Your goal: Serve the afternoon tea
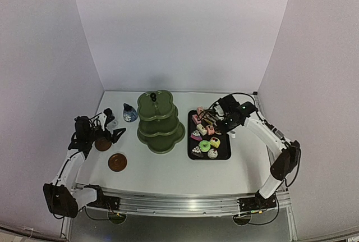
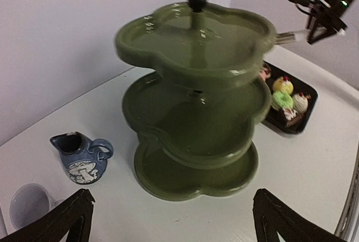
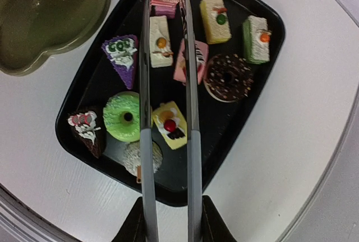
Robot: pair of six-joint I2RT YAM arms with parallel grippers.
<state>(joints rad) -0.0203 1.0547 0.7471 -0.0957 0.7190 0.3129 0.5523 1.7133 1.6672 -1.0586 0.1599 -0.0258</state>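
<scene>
The olive-green three-tier stand (image 1: pixel 160 122) (image 2: pixel 196 113) stands mid-table, its tiers bare. My left gripper (image 1: pixel 114 128) (image 2: pixel 171 197) is open left of it, holding nothing. The white mug (image 1: pixel 110 122) (image 2: pixel 28 205) and dark-blue pot (image 1: pixel 129 113) (image 2: pixel 81 158) are close by. One brown coaster (image 1: pixel 117 162) lies near the front, another (image 1: pixel 102 144) under the left arm. My right gripper (image 1: pixel 225 122) (image 3: pixel 170 200) is shut on metal tongs (image 3: pixel 147 85), which reach across the cakes (image 3: pixel 124 117) on the black tray (image 3: pixel 263 107). Their tips are at a pink layered cake (image 3: pixel 164 7).
The black tray (image 1: pixel 190 144) sits right of the stand, holding several cakes, among them a chocolate doughnut (image 3: pixel 227 76) and a purple wedge (image 3: pixel 120 54). White walls close in the back and sides. The metal rail (image 1: pixel 179 202) runs along the near edge.
</scene>
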